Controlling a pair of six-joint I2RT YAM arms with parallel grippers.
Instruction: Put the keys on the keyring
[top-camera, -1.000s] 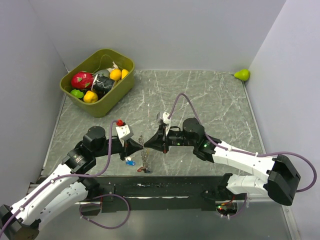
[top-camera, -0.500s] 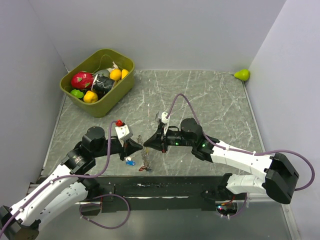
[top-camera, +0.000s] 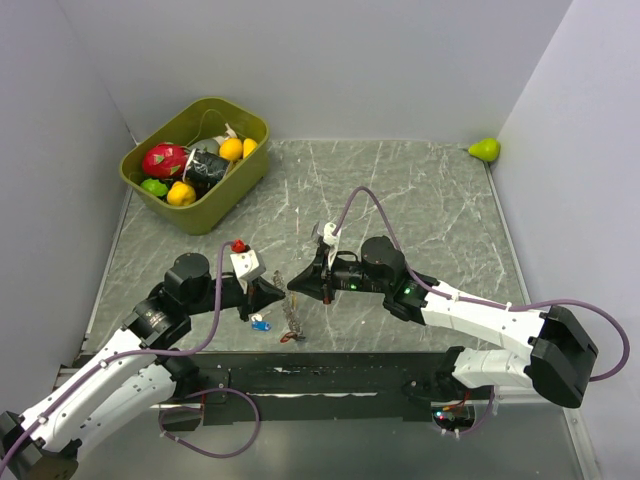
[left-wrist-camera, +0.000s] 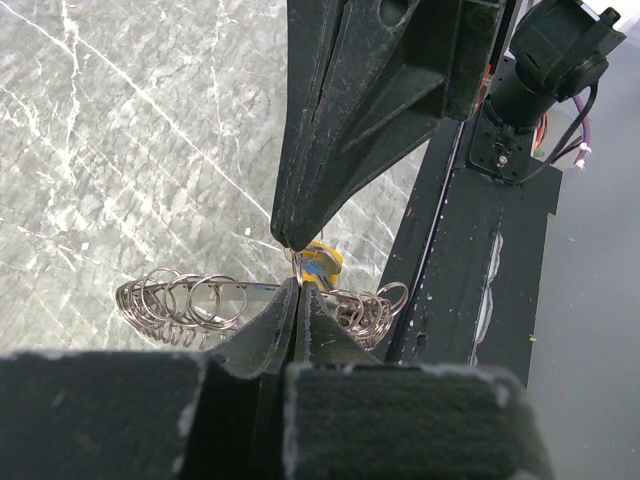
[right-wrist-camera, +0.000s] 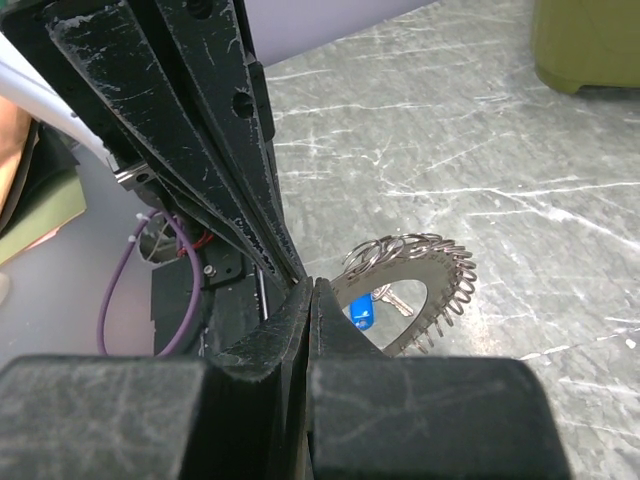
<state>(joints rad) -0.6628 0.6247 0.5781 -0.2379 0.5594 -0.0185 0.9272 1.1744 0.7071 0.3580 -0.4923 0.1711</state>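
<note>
Grey marbled counter (top-camera: 420, 190), front edge: black left hand (top-camera: 277, 292) and black right hand (top-camera: 296, 283) have their tips close together, both pressed shut; the left hand pinches the keyring. From the left tips hangs the thin silvery coiled metal keyring (right-wrist-camera: 440, 262), a small yellow-tagged key (left-wrist-camera: 323, 262) at the tips, a small blue-headed key (right-wrist-camera: 362, 312) beside it. Threading seems in hand; next, one hand must steady the ring while the other feeds a key on.

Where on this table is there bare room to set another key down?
Bare marble: the back stretch between green bin and pear, and the right side between pear and right arm. Crowded: near centre, where left gripper and right gripper meet by the keyring and keys.
</note>
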